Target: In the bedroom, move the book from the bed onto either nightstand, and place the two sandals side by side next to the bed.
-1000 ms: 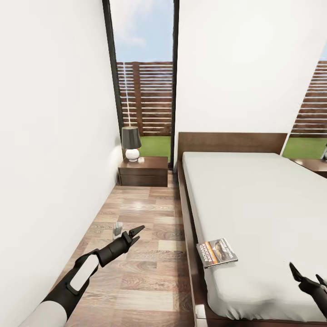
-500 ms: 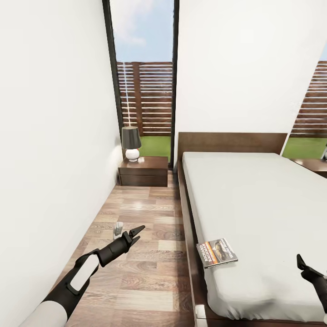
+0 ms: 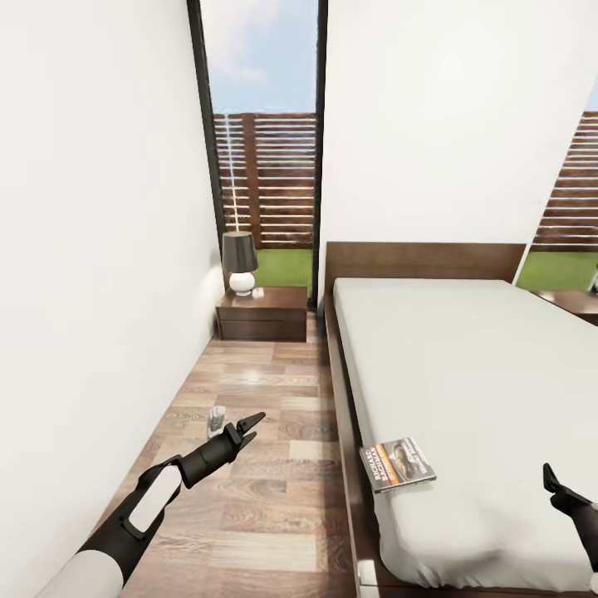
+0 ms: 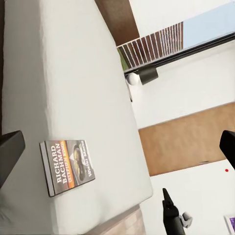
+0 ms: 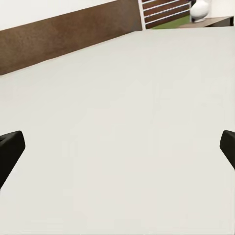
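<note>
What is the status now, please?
Both grippers open and empty: left gripper over floor, right gripper over bed. Book lies at mattress edge. Nothing blocks it.

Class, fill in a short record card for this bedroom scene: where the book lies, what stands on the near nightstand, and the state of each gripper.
book: flat on the bed, near its left edge, cover up
nightstand: against the far wall, left of the bed
on nightstand: lamp with dark shade, white base
left gripper: open, empty, over the floor
right gripper: open, empty, over the mattress
</note>
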